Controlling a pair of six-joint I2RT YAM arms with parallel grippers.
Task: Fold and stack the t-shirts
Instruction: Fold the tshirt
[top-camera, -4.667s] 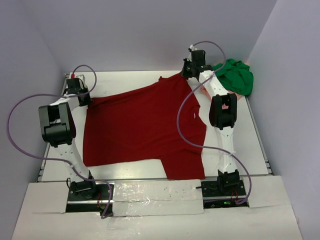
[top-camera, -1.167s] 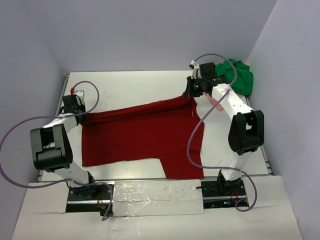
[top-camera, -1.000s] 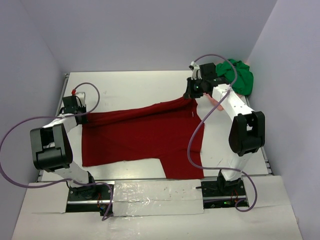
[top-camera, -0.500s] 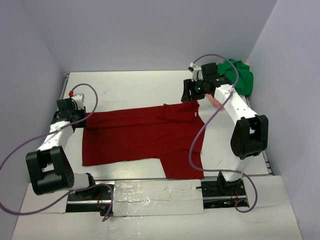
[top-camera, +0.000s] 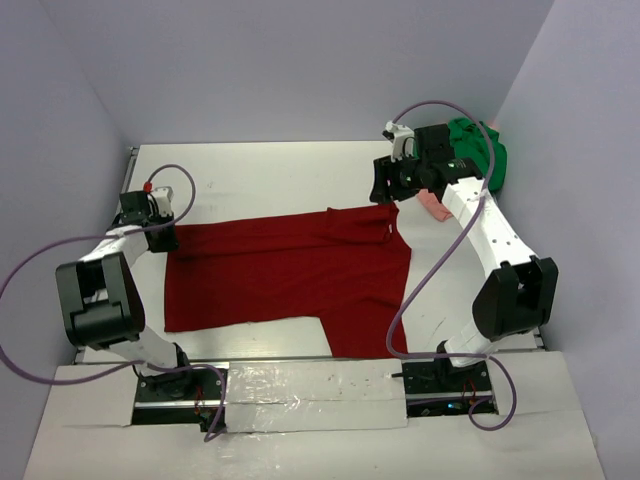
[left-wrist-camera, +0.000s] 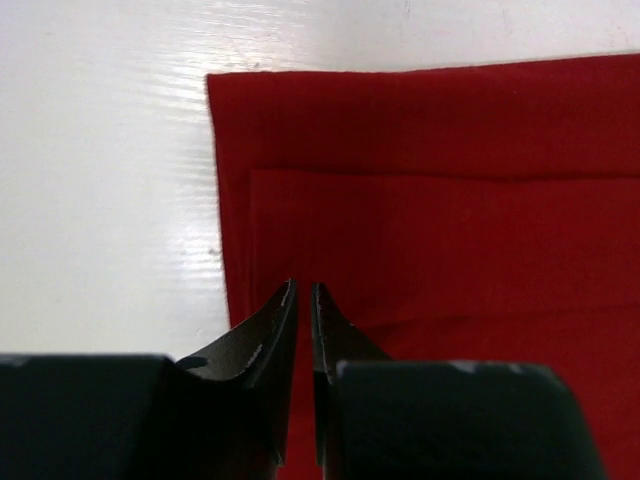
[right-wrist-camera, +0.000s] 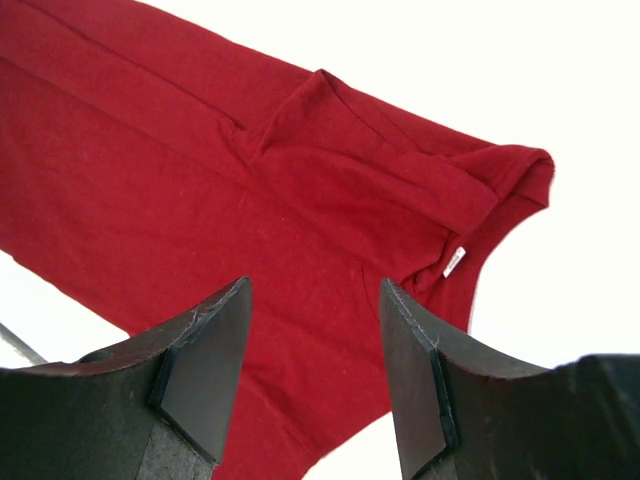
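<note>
A large dark red t-shirt (top-camera: 285, 275) of soft, matte knit lies spread across the white surface (top-camera: 270, 175). Its far edge is doubled over into a straight band and one short sleeve reaches toward the arms' bases. A small white label (right-wrist-camera: 453, 261) shows by the rumpled neckline. The left tool (left-wrist-camera: 303, 290) sits at the shirt's far-left corner, its dark fingers drawn almost together with only a thin slit between them. It seems to hold no cloth, though the tips partly hide the hem. The right tool (right-wrist-camera: 312, 285) hangs over the neck end of the garment, fingers spread wide and clear of the fabric. Behind the right arm, a bright green t-shirt (top-camera: 480, 145) is bunched in the far-right corner, with a pale pink one (top-camera: 433, 205) beside it.
</note>
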